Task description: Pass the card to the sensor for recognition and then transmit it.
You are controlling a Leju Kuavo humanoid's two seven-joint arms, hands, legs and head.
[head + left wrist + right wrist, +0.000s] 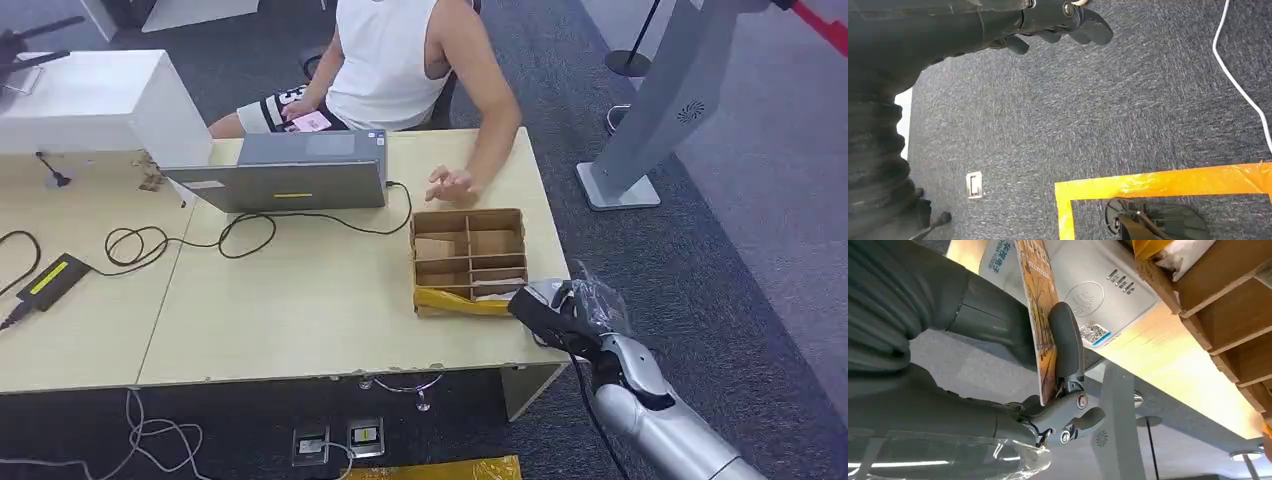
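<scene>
Between the right hand's [998, 365] thumb and fingers sat a thin orange card [1040, 320], printed with trees, pinched edge-on; just beyond it lay the white sensor [1098, 285]. Left hand [1048, 22] hung with fingers loosely curled, holding nothing.

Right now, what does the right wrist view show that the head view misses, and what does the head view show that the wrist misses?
Right wrist view alone: the card, orange-printed, pinched between the thumb and fingers, and the grey sensor with its contactless symbol and QR sticker, close behind the card.

Head view alone: the laptop, a person's hand resting near the box, and the black adapter with its cables.

Both: the right hand at the table edge, beside the divided cardboard box.
</scene>
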